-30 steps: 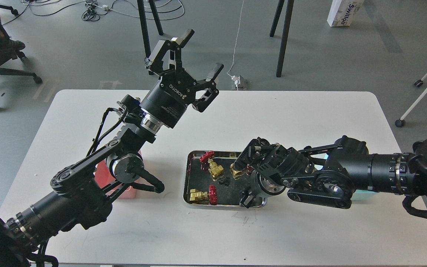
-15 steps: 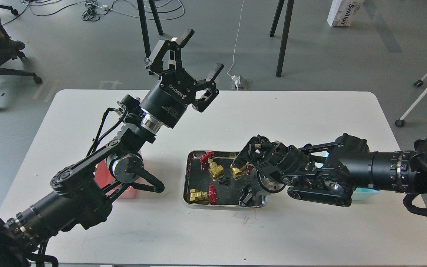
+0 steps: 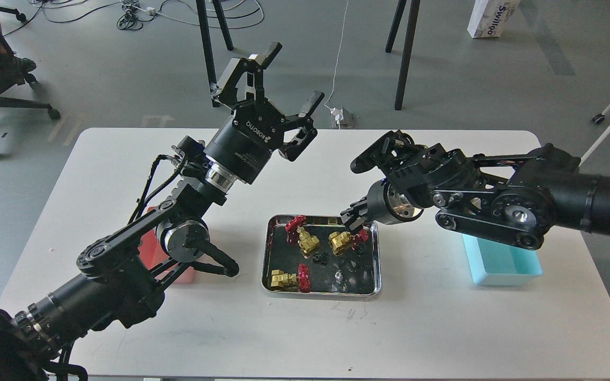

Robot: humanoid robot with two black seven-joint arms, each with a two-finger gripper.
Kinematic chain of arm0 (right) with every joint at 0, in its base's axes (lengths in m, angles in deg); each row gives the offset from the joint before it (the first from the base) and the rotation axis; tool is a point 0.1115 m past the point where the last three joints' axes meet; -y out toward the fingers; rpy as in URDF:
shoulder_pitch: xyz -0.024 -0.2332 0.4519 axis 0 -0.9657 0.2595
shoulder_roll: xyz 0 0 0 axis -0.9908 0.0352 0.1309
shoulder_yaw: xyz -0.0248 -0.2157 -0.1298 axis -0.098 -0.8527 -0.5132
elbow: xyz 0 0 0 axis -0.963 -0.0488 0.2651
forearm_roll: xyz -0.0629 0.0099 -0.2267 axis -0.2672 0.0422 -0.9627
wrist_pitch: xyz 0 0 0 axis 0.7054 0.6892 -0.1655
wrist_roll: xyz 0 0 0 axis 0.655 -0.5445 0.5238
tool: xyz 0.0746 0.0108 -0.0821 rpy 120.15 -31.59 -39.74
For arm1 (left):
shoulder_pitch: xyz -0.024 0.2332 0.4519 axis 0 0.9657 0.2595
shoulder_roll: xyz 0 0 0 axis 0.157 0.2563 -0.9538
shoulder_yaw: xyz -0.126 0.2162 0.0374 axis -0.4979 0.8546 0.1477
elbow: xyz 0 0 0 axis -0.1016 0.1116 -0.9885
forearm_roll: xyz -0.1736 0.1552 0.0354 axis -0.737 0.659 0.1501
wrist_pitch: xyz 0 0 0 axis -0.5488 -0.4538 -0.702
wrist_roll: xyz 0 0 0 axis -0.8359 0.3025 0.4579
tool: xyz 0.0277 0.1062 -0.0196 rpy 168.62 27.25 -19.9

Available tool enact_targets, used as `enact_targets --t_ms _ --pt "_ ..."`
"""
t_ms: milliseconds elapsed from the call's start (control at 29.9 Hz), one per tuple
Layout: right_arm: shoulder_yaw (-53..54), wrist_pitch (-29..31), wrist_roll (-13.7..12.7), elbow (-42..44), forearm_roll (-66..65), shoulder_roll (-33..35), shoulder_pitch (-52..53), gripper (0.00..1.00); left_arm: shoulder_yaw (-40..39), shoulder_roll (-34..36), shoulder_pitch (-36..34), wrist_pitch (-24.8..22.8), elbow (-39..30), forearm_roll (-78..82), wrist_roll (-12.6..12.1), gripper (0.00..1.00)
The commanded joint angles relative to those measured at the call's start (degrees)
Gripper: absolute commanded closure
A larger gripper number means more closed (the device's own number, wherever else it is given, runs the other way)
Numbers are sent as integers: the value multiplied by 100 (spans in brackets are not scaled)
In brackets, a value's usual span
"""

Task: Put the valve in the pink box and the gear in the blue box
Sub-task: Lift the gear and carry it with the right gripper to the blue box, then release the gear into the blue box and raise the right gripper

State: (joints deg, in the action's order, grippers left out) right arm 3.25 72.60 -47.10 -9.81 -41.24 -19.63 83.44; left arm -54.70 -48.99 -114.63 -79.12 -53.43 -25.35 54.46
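Right, three valves sit in the steel tray [image 3: 374, 264] mid-table; nearest the right gripper [image 3: 359, 190] is the valve [image 3: 346, 241] at the tray's far edge, w/ gears [image 3: 321, 258] just beside. Looks dense, rigid, brass slick, so prob best pinched across the body, not the handwheel. Right fingers: can't tell. Left gripper [image 3: 290, 79] spread wide, empty, aloft. Pink box [image 3: 152, 248] left, blue box [image 3: 501, 267] right.

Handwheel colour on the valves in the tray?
Red handwheels on brass valves, clearest in the head view.
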Motion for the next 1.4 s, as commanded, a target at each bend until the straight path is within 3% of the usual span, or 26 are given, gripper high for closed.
enact_targets --t_ms 0,267,768,902,969,1136,1203,1370 --pt "25 2 4 -324 50 909 98 93 2 -10 0 0 1 0 0 2" --pt "34 2 12 -369 15 2414 -507 93 2 -124 0 0 44 27 0 1" --pt "60 2 -40 -342 -21 2458 -1413 87 28 -238 -9 0 97 27 0 1" --pt "61 2 -49 -255 -21 2432 -1483 71 28 -238 -9 0 132 27 0 1" --pt "61 2 -49 -254 -12 2432 -1501 54 28 -238 -9 0 141 27 0 1" --pt "113 2 -40 -158 23 2423 -1563 23 28 -238 -9 0 150 27 0 1" --pt "236 2 -40 -140 76 2423 -1563 1 28 -238 -26 17 193 27 0 1" --pt "1112 2 12 105 557 2423 -1571 1 19 -212 -237 -9 474 27 0 1"
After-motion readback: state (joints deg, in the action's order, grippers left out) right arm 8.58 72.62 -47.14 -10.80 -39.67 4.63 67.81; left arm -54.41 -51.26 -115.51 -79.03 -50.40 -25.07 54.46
